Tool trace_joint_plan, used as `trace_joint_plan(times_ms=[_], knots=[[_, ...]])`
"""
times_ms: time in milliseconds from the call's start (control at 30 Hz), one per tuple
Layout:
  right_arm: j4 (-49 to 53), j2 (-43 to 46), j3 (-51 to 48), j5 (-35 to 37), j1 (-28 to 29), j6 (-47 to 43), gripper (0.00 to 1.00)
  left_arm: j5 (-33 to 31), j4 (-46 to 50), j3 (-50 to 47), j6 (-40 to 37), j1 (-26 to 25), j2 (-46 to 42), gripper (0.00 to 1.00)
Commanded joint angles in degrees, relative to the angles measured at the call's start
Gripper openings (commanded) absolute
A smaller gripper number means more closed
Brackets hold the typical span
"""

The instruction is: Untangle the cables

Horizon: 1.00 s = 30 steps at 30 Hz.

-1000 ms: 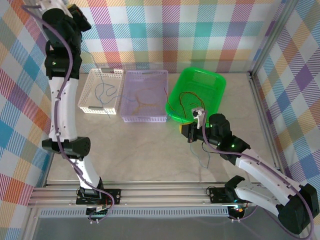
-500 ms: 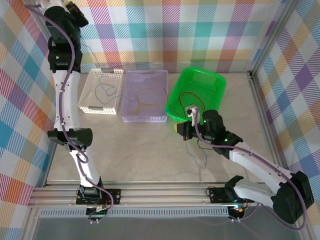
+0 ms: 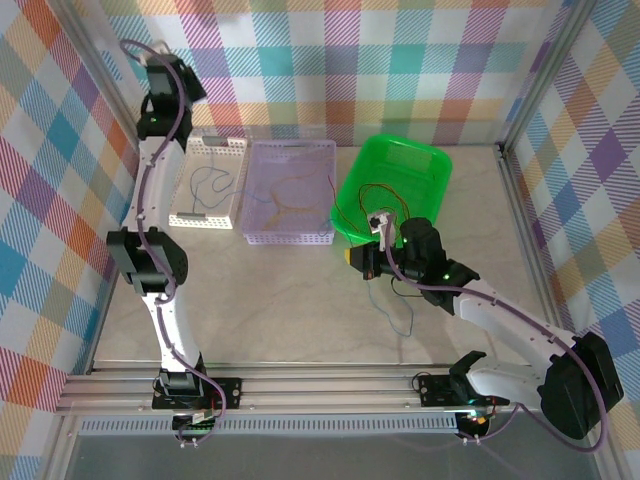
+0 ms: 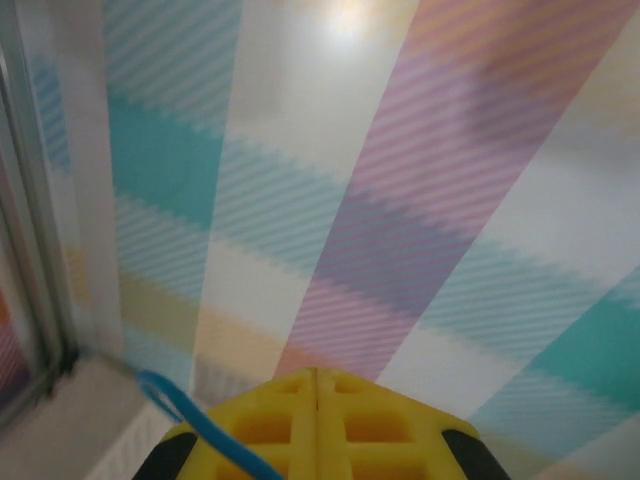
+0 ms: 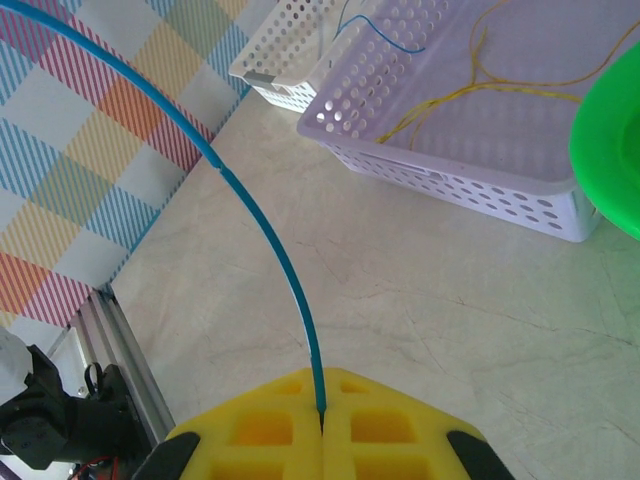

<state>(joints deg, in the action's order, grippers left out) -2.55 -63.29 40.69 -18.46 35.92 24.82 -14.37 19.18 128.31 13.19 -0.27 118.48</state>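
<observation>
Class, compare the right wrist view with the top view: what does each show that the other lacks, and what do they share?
Right wrist: how the blue cable sits pinched in the seam of the shut right gripper. Top: the whole left arm, and red cable in the green tub. Both: the white basket and the lilac basket beside it.

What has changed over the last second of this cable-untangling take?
The left gripper, shut, came down from the top left corner toward the white basket. The right gripper, shut on a blue cable, slid slightly left over the table. Nothing was newly grasped or released. The purple basket, the green tub and their cables stayed put.
</observation>
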Motion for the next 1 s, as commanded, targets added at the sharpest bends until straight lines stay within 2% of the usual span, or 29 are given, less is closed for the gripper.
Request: trace_joint_plan(times_ms=[0,333,467,633,733,867,967], knots=[[-1.1,0.9,3.4,-2.5,0.3,0.6,0.0,0.4,-2.7,-7.0,2.6,-0.6,-1.7,0.0],[2.4,4.6,5.8,-3.4,2.9,0.2,0.0,-0.1,1.7,-17.6,7.5,-0.8,0.9,0.0],[3.1,5.4,5.9,-3.3,3.5,0.6,0.0,3.8,4.7,-19.0,9.2,-0.8,1.9,0.01],[3.5,6.6,6.8,-3.2,4.1,1.3,0.0,5.1,6.1,-23.4,11.4,-0.8,0.7,0.19],[4.4,7.8,7.5,-3.1,4.3,1.5,0.0,6.1,7.1,-25.2,12.0,-0.5,-0.7,0.34],[4.9,9.1,8.1,-3.3,4.5,2.1,0.0,7.1,9.1,-27.5,12.8,-0.3,-3.3,0.42],[4.8,9.7,8.3,-3.6,4.7,3.1,0.0,10.7,11.1,-27.9,13.6,0.0,-4.5,0.59]])
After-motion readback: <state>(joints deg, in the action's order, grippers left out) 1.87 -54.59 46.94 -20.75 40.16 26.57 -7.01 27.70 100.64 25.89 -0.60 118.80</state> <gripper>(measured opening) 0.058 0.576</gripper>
